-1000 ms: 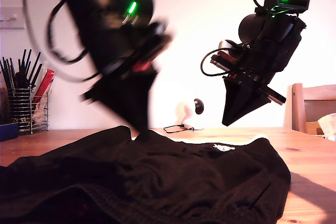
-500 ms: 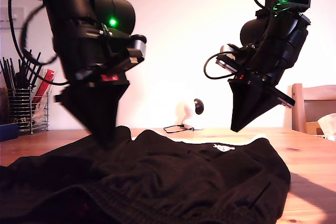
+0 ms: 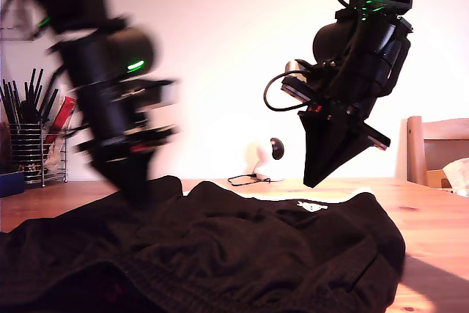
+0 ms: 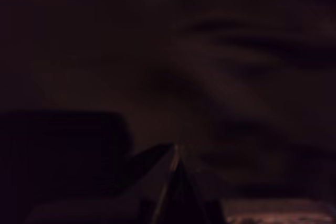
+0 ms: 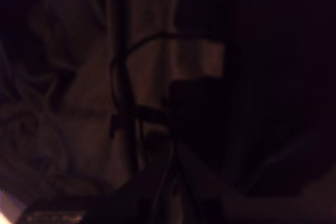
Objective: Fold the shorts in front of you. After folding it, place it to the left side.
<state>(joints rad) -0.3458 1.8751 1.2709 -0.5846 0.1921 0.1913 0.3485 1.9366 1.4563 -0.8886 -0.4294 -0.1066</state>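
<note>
The shorts (image 3: 220, 254) lie crumpled across the near part of the table (image 3: 432, 218). One arm's fingers (image 3: 135, 185), blurred, dip into the cloth at the exterior view's left; whether they grip it I cannot tell. Another's fingers (image 3: 311, 177) hang pressed together above the shorts, holding nothing.

One blurred arm (image 3: 110, 100) at the exterior view's left points steeply downward. Another arm (image 3: 352, 71) at that view's right hangs raised, its gripper (image 3: 311, 179) angled down, jaws together.

Motion-blurred arm (image 3: 110, 108) at exterior view's left, shorts (image 3: 220, 254) cropped below
</note>
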